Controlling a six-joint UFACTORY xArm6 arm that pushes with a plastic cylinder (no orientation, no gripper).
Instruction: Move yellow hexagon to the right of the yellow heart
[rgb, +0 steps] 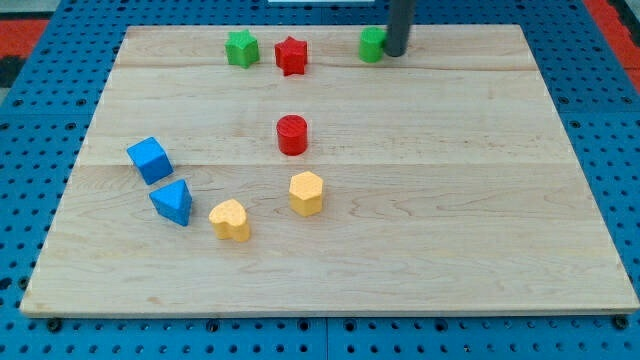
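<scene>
The yellow hexagon (306, 193) sits on the wooden board a little below its middle. The yellow heart (231, 220) lies to the hexagon's lower left, a short gap apart. My tip (395, 53) is at the view's top, touching the right side of a green block (372, 45). The tip is far from both yellow blocks, up and to the right of them.
A red cylinder (292, 134) stands just above the hexagon. A green star (241, 48) and a red star (291, 55) sit near the top edge. A blue cube (150, 160) and a blue triangular block (173, 202) lie left of the heart. The board (480, 200) rests on blue pegboard.
</scene>
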